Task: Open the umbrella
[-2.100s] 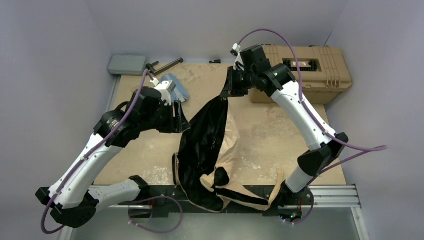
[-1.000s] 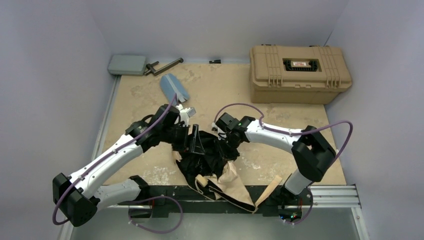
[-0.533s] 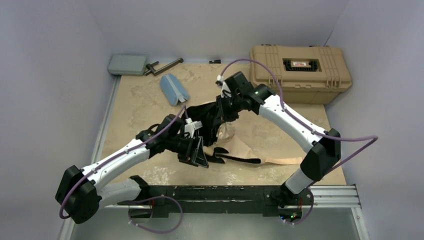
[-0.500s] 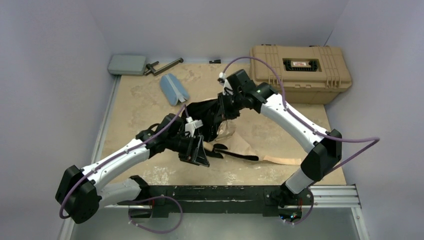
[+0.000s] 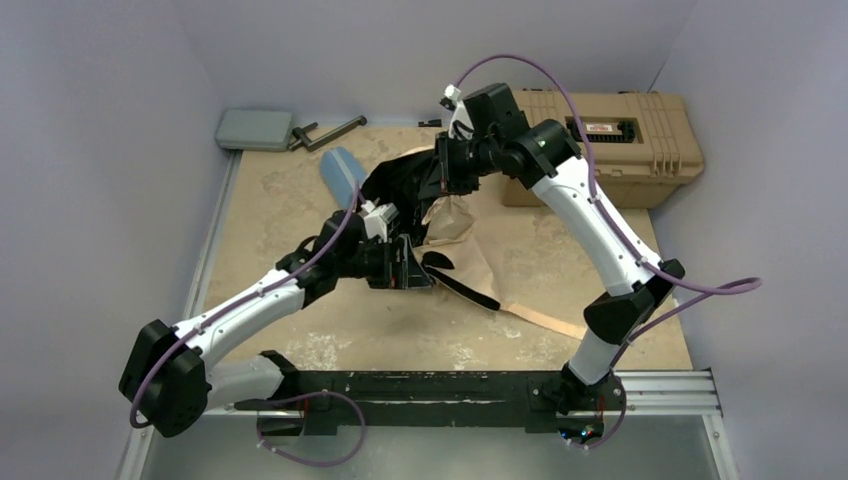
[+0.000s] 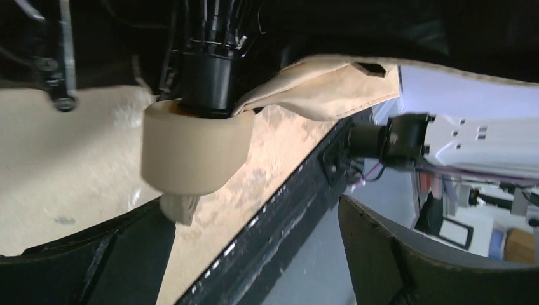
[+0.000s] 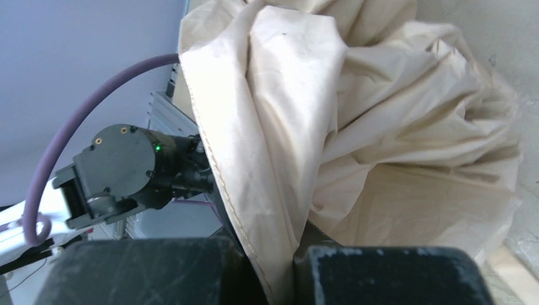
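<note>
The umbrella hangs crumpled over mid-table, its black underside bunched up at the back and beige canopy trailing toward the front right. My right gripper is raised at the back, shut on a fold of beige canopy pinched between its fingers. My left gripper is open beside the umbrella's lower end. In the left wrist view the cream handle on its black shaft hangs just ahead of the left finger. Nothing sits between that gripper's fingers.
A tan toolbox stands at the back right, close behind the right arm. A blue pouch lies back left, partly covered by black fabric. A grey pad and a black tool are in the far left corner. The black rail lines the near edge.
My right gripper shut on the canopy and carried it up toward the back of the table. My left gripper opened wider and moved down. The fabric dragged away from the near edge.
</note>
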`<act>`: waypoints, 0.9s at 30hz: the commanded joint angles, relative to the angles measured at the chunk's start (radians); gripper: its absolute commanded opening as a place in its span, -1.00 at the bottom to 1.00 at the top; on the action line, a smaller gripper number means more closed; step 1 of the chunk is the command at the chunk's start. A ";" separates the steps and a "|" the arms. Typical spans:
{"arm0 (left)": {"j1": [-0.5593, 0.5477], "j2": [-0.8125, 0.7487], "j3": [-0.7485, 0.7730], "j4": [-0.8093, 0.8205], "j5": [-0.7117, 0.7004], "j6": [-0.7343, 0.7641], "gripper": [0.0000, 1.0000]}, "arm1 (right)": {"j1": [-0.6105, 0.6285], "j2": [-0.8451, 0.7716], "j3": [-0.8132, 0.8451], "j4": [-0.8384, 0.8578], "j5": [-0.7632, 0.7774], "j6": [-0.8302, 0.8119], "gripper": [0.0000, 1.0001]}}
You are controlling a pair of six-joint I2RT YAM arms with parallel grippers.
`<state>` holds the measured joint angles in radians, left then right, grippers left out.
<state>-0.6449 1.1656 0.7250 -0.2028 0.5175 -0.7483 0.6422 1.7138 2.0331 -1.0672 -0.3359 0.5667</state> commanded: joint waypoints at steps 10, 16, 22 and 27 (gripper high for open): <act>0.076 -0.005 0.030 0.257 -0.089 0.030 0.73 | -0.011 -0.005 0.202 -0.069 -0.089 0.059 -1.00; 0.095 0.033 0.066 0.270 -0.029 0.083 0.67 | -0.018 -0.020 0.205 -0.060 -0.145 0.093 -1.00; 0.091 0.131 0.100 0.442 0.099 -0.040 0.16 | -0.021 -0.043 0.148 -0.013 -0.170 0.117 -1.00; 0.090 0.128 0.129 0.382 0.155 -0.092 -1.00 | -0.112 -0.060 0.037 0.080 -0.140 0.119 -1.00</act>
<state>-0.5541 1.3174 0.7872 0.1562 0.5934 -0.7944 0.6075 1.7195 2.1368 -1.1183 -0.4480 0.6621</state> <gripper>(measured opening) 0.266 0.011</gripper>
